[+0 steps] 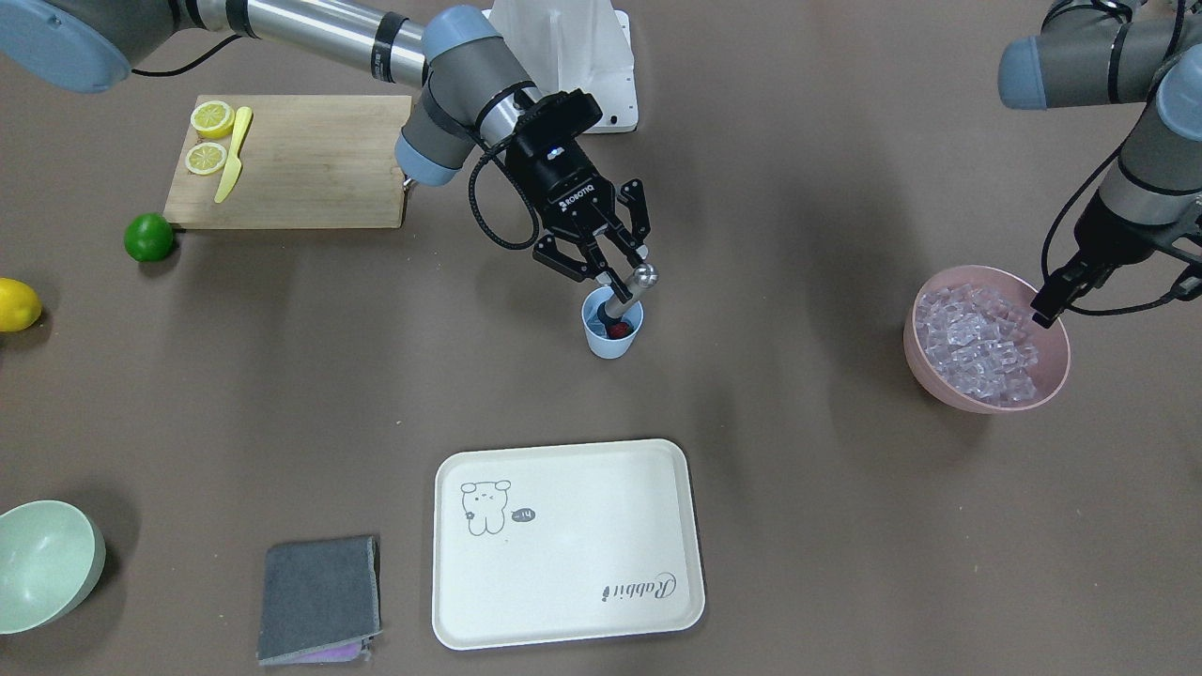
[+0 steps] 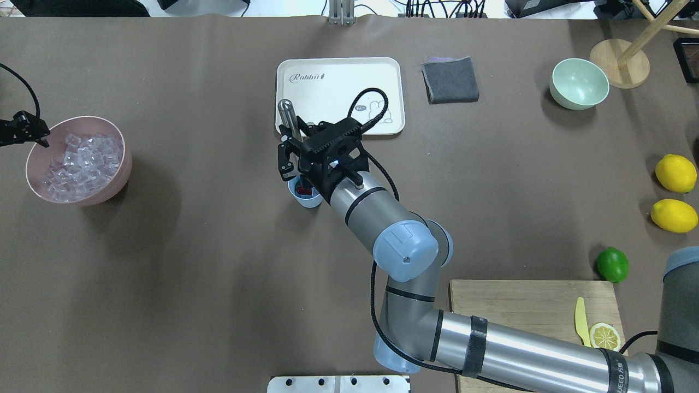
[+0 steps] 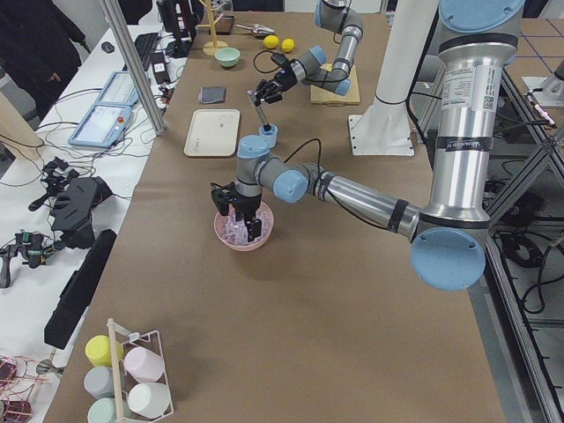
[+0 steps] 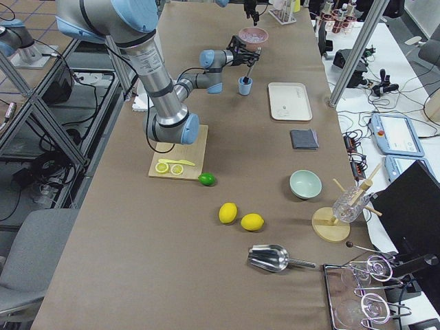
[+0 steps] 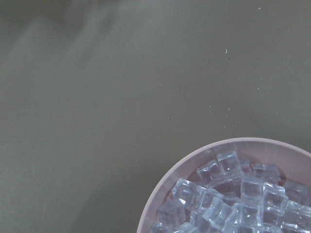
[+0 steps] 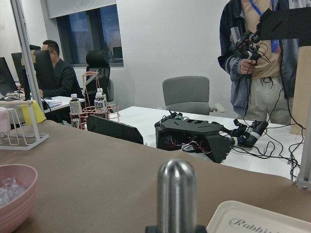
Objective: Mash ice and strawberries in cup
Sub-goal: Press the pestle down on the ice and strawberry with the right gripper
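Observation:
The light-blue cup (image 1: 610, 340) stands mid-table with a red strawberry (image 1: 617, 330) inside. A metal muddler (image 1: 631, 289) leans into the cup, and my right gripper (image 1: 624, 272) is shut on its shaft well above the rim. The muddler's rounded top (image 6: 176, 194) fills the lower middle of the right wrist view. I cannot tell whether ice lies in the cup. Ice cubes (image 1: 977, 343) fill the pink bowl (image 1: 1052, 390) far to the side. My left gripper (image 1: 1113, 296) hangs open over that bowl's rim; the ice (image 5: 233, 199) shows below in the left wrist view.
A cream tray (image 1: 563, 545) and a grey cloth (image 1: 319, 601) lie beyond the cup. A pale green bowl (image 1: 47, 563), a lime (image 1: 148, 237), a lemon (image 1: 14, 305) and a cutting board (image 1: 310, 160) with lemon halves and a yellow knife sit on my right side.

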You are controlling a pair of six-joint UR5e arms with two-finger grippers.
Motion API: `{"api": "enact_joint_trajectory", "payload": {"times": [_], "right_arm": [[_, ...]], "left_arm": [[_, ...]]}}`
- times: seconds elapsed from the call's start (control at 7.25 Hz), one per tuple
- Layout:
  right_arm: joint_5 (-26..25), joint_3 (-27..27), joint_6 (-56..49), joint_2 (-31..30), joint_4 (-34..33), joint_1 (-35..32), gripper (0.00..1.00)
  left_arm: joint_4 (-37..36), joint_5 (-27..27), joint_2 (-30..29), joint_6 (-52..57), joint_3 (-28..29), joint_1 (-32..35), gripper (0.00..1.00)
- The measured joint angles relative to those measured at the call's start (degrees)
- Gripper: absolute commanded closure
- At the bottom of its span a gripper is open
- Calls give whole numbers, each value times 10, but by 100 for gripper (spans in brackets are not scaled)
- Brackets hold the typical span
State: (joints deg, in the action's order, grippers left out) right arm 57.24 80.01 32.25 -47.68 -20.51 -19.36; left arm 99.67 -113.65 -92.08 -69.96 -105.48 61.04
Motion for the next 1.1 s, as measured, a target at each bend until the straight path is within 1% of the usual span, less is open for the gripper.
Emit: {"api": "enact_joint_trajectory", "payload": {"times": [0.55, 1.1], "right_arm": [[0, -21, 3, 2, 0, 5, 100], [-1, -17, 4, 12, 1, 6, 100]], "left_arm": [[0, -1, 1, 1, -2, 0, 3], [-1, -1, 1, 0, -8, 0, 3]]}}
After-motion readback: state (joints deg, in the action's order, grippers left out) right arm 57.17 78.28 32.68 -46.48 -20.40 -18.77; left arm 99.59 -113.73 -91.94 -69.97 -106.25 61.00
